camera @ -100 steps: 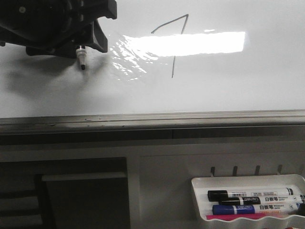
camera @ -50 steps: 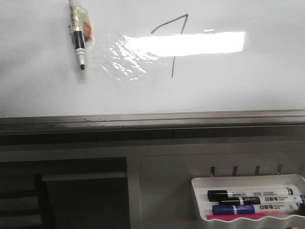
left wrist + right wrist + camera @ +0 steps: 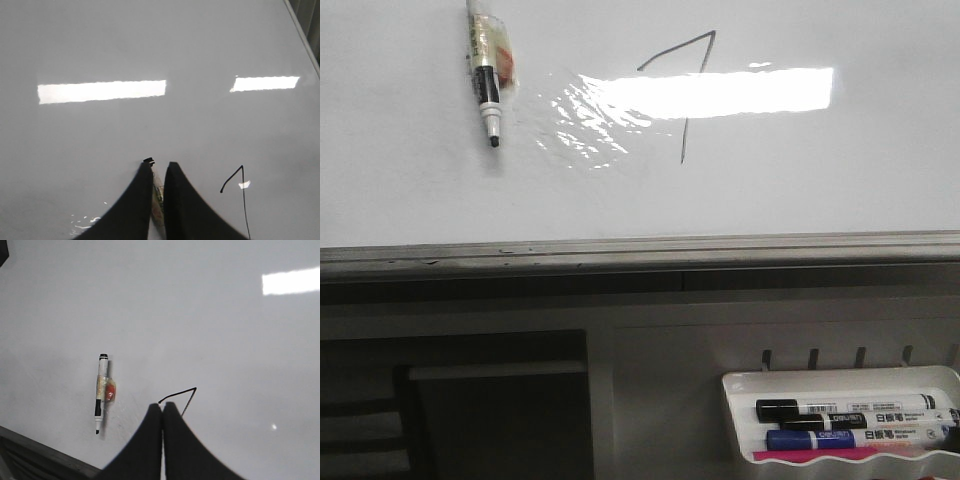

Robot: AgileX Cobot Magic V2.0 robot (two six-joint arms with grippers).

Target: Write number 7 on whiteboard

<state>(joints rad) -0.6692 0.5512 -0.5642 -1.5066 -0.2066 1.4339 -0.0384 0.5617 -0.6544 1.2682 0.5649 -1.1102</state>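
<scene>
Marker tray [image 3: 840, 382] lower right of the front view. Above, whiteboard [image 3: 800, 190]: number 7 [image 3: 682, 90] upper center, marker [image 3: 486, 75] upper left. Left gripper [image 3: 159, 170] fingers nearly together over marker; right gripper [image 3: 163, 407] pressed together, empty.

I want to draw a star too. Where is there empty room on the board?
On the whiteboard, the wide bare stretch right of the number 7 is free, and so is the strip below it, above the grey bottom edge. Left of the 7 it is crowded: a wrinkled shiny patch and the marker lie there.
</scene>
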